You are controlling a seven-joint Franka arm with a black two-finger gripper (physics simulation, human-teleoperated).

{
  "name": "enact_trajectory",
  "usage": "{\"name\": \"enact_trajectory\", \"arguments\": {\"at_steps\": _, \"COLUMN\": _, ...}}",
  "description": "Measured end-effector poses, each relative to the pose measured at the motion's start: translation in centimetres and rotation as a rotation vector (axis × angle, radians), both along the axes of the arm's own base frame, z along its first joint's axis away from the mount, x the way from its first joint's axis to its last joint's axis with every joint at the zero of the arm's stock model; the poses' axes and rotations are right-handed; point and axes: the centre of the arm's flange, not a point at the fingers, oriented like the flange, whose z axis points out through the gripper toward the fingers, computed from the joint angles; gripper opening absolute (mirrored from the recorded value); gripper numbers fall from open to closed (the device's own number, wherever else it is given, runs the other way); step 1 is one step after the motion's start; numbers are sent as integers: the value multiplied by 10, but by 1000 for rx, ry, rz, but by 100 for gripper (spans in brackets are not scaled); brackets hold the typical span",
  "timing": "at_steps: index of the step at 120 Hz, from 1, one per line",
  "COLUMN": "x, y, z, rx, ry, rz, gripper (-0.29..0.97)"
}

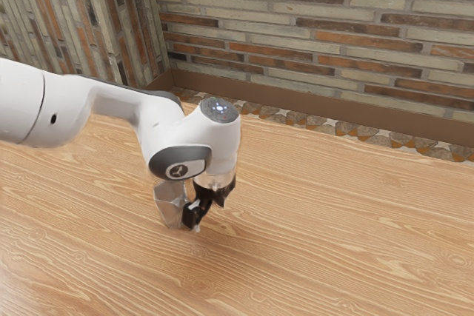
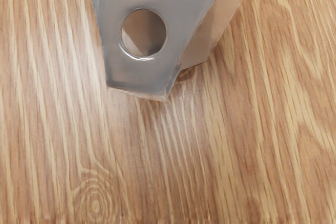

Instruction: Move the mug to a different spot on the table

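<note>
Mug: silver, faceted metal with mirror-like sides that narrow toward the base. It is on the counter, near the middle of the exterior view, directly under the arm's hand.
Mug, wrist view: a flat handle plate pierced by one round hole faces the camera. Reflective metal shows through the hole. A thin dark shadow lies where the base meets the wood.
Gripper: black, pointing down, low over the counter. It is just beside the mug, on the side toward the exterior view's right, and partly overlaps it. Whether it is open or clamped on the mug cannot be told.
Arm: white with grey joint caps. It enters from the exterior view's left and bends down at the wrist above the mug.
Counter: light wood with long streaks of grain. A knot ring shows in the wrist view, on the side of the mug where the handle points.
Wall: brown and grey brick on two sides, meeting in a corner behind the arm.
Skirting: a dark brown band along the foot of the wall.
Pebbles: a narrow strip between the skirting and the counter's far edge.
</note>
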Motion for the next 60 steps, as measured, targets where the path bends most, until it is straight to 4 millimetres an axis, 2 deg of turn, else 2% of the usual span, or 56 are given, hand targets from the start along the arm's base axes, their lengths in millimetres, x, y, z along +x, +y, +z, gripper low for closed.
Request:
{"name": "enact_trajectory", "arguments": {"at_steps": 15, "x": 3, "y": -10, "z": 42, "rx": -112, "ry": 21, "rz": -101, "gripper": 66}}
{"name": "enact_trajectory", "arguments": {"at_steps": 26, "x": 22, "y": -23, "z": 100, "rx": -145, "ry": 5, "rz": -234, "gripper": 67}}
{"name": "enact_trajectory", "arguments": {"at_steps": 33, "x": 31, "y": -20, "z": 134, "rx": -148, "ry": -1, "rz": -307, "gripper": 67}}
{"name": "enact_trajectory", "arguments": {"at_steps": 37, "x": 32, "y": -10, "z": 153, "rx": -147, "ry": -2, "rz": -321, "gripper": 67}}
{"name": "enact_trajectory", "arguments": {"at_steps": 49, "x": 42, "y": 52, "z": 195, "rx": -146, "ry": 17, "rz": -351, "gripper": 67}}
{"name": "enact_trajectory", "arguments": {"at_steps": 60, "x": 50, "y": 96, "z": 249, "rx": -155, "ry": 8, "rz": -423, "gripper": 68}}
